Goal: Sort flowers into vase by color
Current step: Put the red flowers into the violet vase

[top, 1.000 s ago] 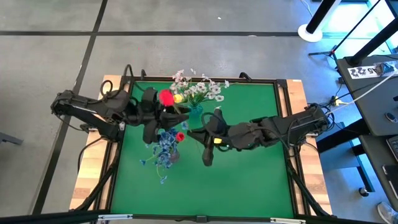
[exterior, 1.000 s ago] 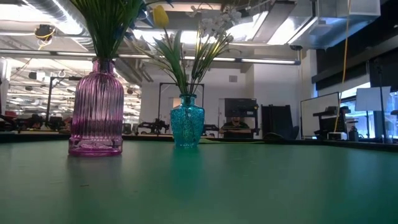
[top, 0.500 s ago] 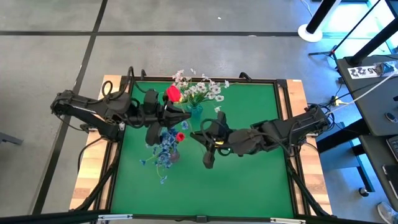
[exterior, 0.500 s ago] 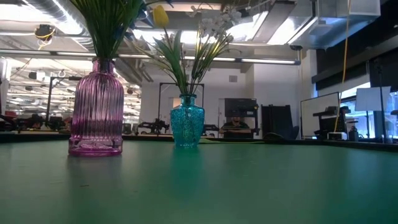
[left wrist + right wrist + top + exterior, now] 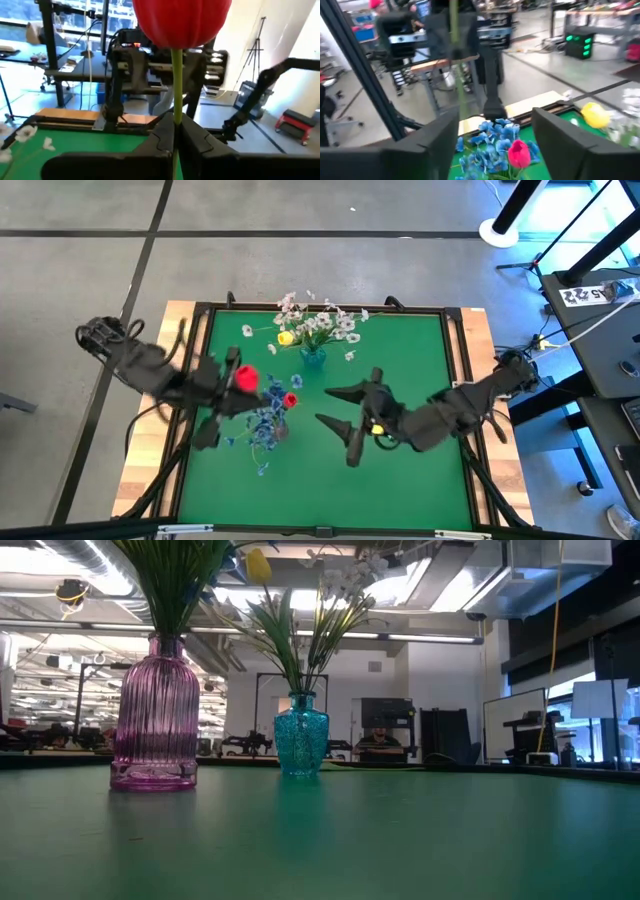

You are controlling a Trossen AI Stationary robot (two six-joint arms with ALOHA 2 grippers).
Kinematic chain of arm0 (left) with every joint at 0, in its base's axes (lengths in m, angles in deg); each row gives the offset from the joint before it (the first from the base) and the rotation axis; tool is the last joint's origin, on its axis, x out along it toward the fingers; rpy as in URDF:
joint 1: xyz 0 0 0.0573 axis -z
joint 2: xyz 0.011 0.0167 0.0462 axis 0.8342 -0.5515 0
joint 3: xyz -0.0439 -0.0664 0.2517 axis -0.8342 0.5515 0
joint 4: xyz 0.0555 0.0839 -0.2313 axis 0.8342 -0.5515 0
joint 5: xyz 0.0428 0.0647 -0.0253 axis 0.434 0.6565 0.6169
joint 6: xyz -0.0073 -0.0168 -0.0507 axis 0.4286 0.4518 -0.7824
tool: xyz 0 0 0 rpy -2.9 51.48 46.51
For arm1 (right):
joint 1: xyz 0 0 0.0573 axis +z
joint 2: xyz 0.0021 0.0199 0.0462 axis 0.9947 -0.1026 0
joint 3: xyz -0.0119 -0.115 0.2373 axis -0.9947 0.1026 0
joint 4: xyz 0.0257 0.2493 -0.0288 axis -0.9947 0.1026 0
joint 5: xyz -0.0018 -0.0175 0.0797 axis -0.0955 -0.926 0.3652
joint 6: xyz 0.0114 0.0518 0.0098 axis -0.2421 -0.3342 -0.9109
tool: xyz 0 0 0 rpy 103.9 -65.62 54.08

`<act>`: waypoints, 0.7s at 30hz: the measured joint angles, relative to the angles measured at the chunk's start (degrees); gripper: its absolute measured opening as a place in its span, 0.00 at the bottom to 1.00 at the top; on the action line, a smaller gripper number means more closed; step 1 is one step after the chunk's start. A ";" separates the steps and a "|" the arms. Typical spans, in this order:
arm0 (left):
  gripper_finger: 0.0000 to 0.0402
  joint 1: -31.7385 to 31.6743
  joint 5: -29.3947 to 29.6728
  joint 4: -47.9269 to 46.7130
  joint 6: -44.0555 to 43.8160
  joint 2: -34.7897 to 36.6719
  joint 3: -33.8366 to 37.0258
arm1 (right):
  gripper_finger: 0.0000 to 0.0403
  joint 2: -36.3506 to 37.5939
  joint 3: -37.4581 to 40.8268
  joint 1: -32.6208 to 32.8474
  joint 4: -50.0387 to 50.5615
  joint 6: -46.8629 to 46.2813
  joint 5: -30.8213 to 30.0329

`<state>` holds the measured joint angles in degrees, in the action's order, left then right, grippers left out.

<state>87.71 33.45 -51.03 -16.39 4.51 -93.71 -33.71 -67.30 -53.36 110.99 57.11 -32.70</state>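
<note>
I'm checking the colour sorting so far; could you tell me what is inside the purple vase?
The purple vase holds green stems. From above, blue flower clusters and a red bud top them. How many stems it holds is hidden behind the ribbed glass.

Red tulip-like flower upright, bloom cut off by the frame edge, thin green stem running straight down from it. Left gripper closed on the stem below the bloom, two dark fingers pressed together with the stem pinched between them. White blossoms well to one side of the fingers, low over the green worktop. Wooden border and black rail beyond the worktop. Behind the flower: the dark right arm. Beside the arm: black tripod-like stand and red stool on grey floor.
</note>
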 joint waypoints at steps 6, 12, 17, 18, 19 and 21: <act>0.01 15.45 18.99 0.30 1.62 0.27 6.18 | 0.71 -0.03 0.02 4.71 1.52 -0.18 -13.98; 0.01 20.75 25.39 16.26 6.70 -1.18 17.70 | 0.71 -0.04 0.02 6.13 5.15 -3.72 -22.15; 0.01 17.41 21.69 29.81 13.46 -6.99 21.00 | 0.71 -0.04 0.02 4.74 5.14 -5.03 -23.28; 0.01 16.68 21.68 30.07 14.32 -8.15 20.71 | 0.71 -0.04 0.02 4.74 5.09 -5.98 -22.88; 0.00 15.84 21.88 29.91 15.17 -9.31 20.21 | 0.71 -0.04 0.02 4.72 5.01 -6.59 -22.50; 0.00 14.20 24.13 28.80 17.61 -10.99 19.39 | 0.71 -0.13 0.02 4.74 5.03 -7.56 -21.91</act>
<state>101.91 57.58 -22.23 1.22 -6.48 -74.32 -33.84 -67.28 -48.62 116.02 49.55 -54.62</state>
